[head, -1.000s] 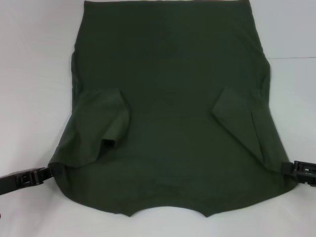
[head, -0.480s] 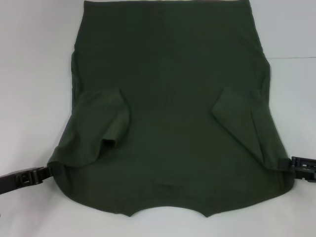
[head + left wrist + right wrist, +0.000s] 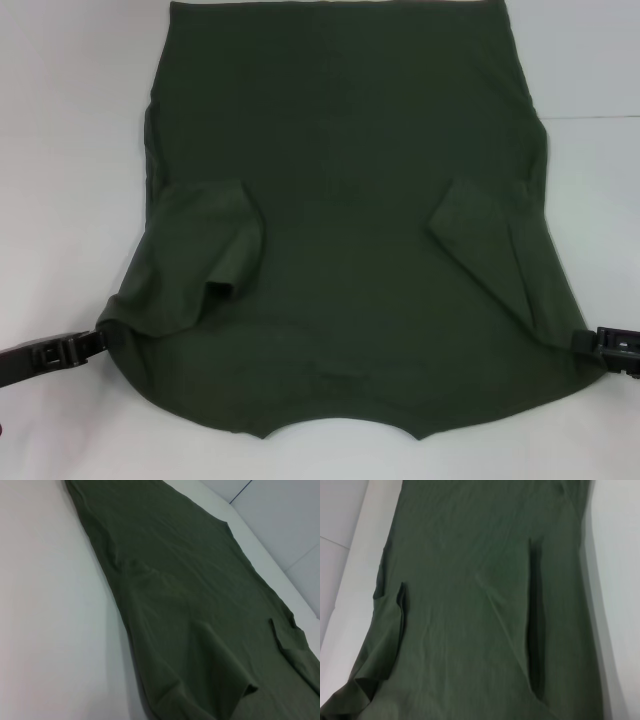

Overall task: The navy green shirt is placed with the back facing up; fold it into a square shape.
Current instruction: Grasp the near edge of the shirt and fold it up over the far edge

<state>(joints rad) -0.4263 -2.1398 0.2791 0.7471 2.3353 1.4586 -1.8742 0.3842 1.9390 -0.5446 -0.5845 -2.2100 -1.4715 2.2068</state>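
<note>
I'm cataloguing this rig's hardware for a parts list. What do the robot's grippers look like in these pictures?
Only the head view shows them. The left gripper and right gripper are both black and blocky, built of flat, squared segments with small recesses, at opposite edges of the navy green shirt. The left one runs back along a dark, narrow bar. No cables or markings can be made out.

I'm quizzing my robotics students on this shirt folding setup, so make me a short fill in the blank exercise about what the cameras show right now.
1. Both sleeves of the navy green shirt are folded ____ onto its body.
2. The curved neckline lies at the shirt's edge ____ the robot.
3. The left gripper and the right gripper sit at ____ side edges of the shirt.
4. The shirt lies on a ____ table.

Missing words: inward; nearest; opposite; white
</note>
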